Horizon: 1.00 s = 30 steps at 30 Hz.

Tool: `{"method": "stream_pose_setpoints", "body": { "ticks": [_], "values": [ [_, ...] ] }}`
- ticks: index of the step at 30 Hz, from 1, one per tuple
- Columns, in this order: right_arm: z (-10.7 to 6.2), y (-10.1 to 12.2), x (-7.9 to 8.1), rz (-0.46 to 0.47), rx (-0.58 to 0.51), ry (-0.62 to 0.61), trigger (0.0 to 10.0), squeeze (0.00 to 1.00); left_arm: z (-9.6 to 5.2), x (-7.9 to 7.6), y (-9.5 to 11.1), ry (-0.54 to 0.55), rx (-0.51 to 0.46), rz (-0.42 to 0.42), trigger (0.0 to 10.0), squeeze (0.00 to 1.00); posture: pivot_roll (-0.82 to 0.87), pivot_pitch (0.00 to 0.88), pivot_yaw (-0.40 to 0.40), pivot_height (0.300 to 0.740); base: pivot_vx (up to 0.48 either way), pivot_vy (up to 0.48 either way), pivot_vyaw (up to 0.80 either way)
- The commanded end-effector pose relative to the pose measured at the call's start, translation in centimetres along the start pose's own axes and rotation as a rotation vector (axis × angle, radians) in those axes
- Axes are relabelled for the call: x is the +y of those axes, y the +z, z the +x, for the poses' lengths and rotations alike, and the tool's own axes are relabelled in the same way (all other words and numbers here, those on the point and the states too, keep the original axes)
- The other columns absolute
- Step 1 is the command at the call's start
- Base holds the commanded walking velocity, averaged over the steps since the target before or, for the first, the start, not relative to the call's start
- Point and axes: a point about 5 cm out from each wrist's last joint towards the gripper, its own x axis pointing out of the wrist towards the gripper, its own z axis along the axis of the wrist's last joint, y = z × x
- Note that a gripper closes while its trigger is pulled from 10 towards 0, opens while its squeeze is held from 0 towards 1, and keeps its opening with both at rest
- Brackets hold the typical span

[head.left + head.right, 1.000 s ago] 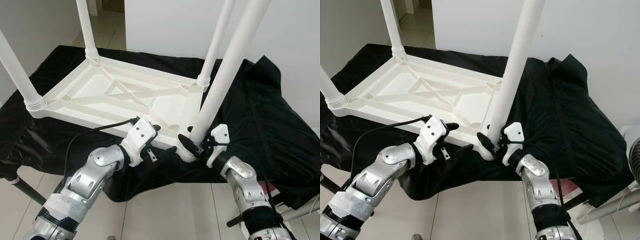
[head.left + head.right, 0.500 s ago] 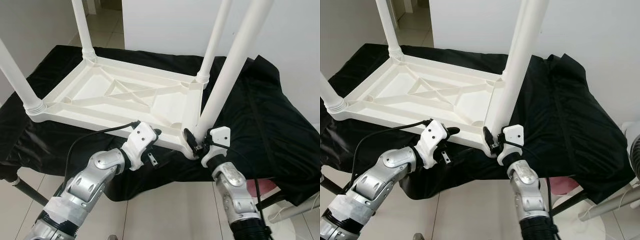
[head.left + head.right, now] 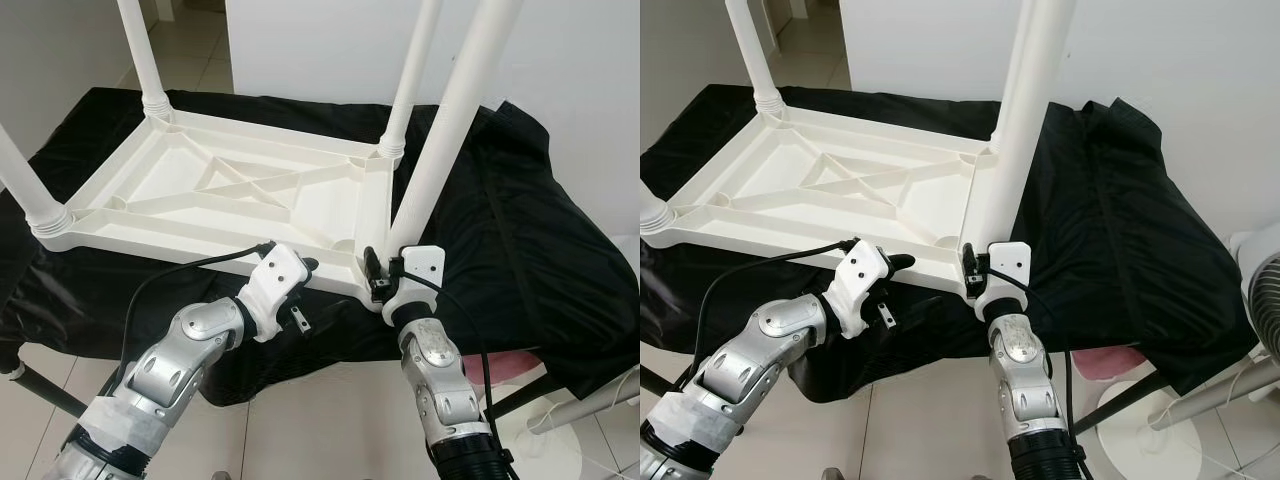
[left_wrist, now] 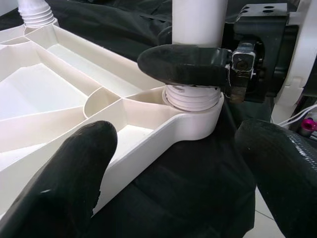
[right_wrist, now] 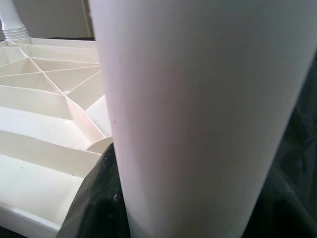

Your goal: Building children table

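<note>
A white plastic children's table [image 3: 200,243] lies upside down on a black cloth. Three white legs stand in its corners. My right gripper [image 3: 383,278] is shut on the fourth leg [image 3: 445,140] just above its ribbed lower end, at the near right corner. In the left wrist view that ribbed end sits in the corner socket [image 4: 193,116], with a right finger [image 4: 188,64] across the leg. The leg [image 5: 198,119] is close up in the right wrist view. My left gripper [image 3: 300,272] is open at the table's front rim, left of that corner, with nothing between its fingers [image 4: 84,163].
The black cloth [image 3: 540,230] drapes over a low stand and ends above the tiled floor. The standing legs rise at the far left [image 3: 140,55], near left [image 3: 25,185] and far right [image 3: 405,80]. A white fan [image 3: 1265,290] stands at the right, by a pink object [image 3: 515,365].
My right gripper has turned about the leg, whose lower end was already at the corner socket, and the leg leans about as before. The left gripper has hardly moved. The camera has shifted a little.
</note>
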Motion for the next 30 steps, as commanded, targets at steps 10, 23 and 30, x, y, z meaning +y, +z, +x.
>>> {"method": "stream_pose_setpoints", "body": {
  "ticks": [10, 23, 30],
  "values": [
    [-0.5, 0.3, -0.3, 0.032, -0.031, 0.084, 10.0, 1.00, -0.1, -0.1, 0.1, -0.054, 0.002, 0.018, 10.0, 0.00, -0.04, 0.056, -0.037, 0.740, 0.000, 0.000, 0.00],
    [-0.3, 1.6, -3.5, 0.002, -0.065, 0.311, 10.0, 0.00, -0.5, -0.8, 0.2, -0.044, -0.003, 0.023, 10.0, 0.00, -0.02, 0.071, -0.040, 0.740, 0.000, 0.000, 0.00],
    [0.2, 1.4, -3.9, -0.032, -0.024, 0.450, 10.0, 0.00, -0.4, -1.7, 0.2, -0.062, -0.007, 0.020, 10.0, 0.00, -0.01, 0.082, -0.044, 0.740, 0.000, 0.000, 0.00]
  ]
}}
